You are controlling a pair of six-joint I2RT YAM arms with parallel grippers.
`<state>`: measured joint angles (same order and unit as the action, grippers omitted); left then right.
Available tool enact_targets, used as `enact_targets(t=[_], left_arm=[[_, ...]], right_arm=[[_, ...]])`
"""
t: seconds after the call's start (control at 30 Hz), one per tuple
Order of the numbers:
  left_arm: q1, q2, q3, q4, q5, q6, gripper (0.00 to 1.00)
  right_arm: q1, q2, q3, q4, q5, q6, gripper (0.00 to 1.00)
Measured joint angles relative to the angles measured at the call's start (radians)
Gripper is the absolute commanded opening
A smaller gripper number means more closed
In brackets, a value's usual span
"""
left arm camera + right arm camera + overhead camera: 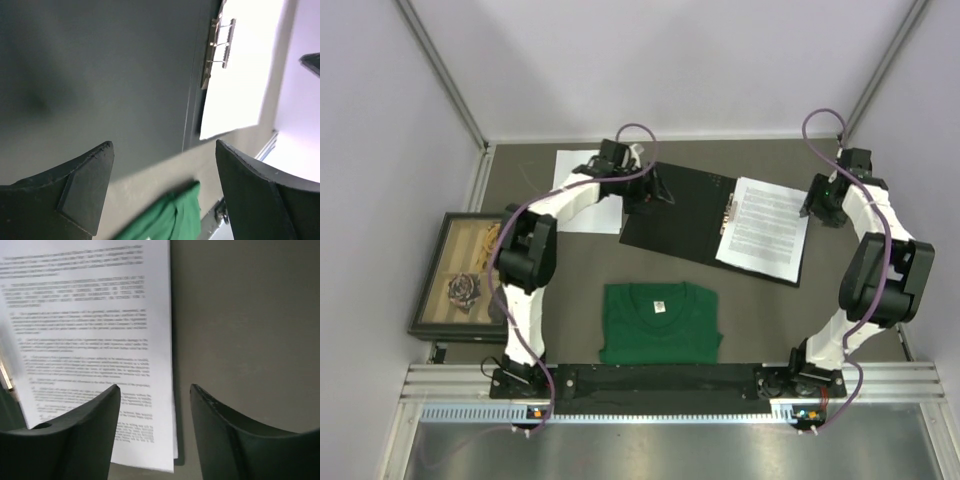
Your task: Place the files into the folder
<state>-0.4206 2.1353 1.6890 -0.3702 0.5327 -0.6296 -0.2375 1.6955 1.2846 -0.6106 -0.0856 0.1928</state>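
Note:
The folder [670, 215] lies open at mid-table, black inner faces up, with its metal clip [731, 210] at the spine. The files [765, 230], white sheets with black print, lie on its right half. My left gripper [658, 190] is open and empty above the bare left face [100, 75]; the clip [220, 45] and files [245, 75] show beyond it. My right gripper [817, 205] is open and empty, hovering over the right edge of the files [90, 315].
A green shirt [660, 322] lies folded in front of the folder. A dark-framed picture box [460, 275] sits at the left. A white sheet [575, 205] lies at the back left, partly under the left arm. Grey walls stand close around.

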Motion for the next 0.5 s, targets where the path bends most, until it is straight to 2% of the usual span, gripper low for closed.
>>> enact_targets(t=[0.13,0.23,0.4,0.5], left_arm=[[0.128,-0.19,-0.165,0.04,0.037,-0.016,0.86],[0.254,-0.284,-0.247,0.072,0.036,-0.028,0.85],[0.412,-0.296,-0.296,0.096,-0.008,-0.042,0.83],[0.435,-0.263,-0.298,0.101,-0.024,-0.047,0.81]], right_arm=[[0.042,-0.008,0.041,-0.045,0.153,-0.002,0.64],[0.134,-0.008,0.099,-0.052,0.216,0.008,0.63],[0.391,0.016,0.174,0.079,0.153,0.125,0.62],[0.547,0.131,0.266,0.195,0.061,0.234,0.6]])
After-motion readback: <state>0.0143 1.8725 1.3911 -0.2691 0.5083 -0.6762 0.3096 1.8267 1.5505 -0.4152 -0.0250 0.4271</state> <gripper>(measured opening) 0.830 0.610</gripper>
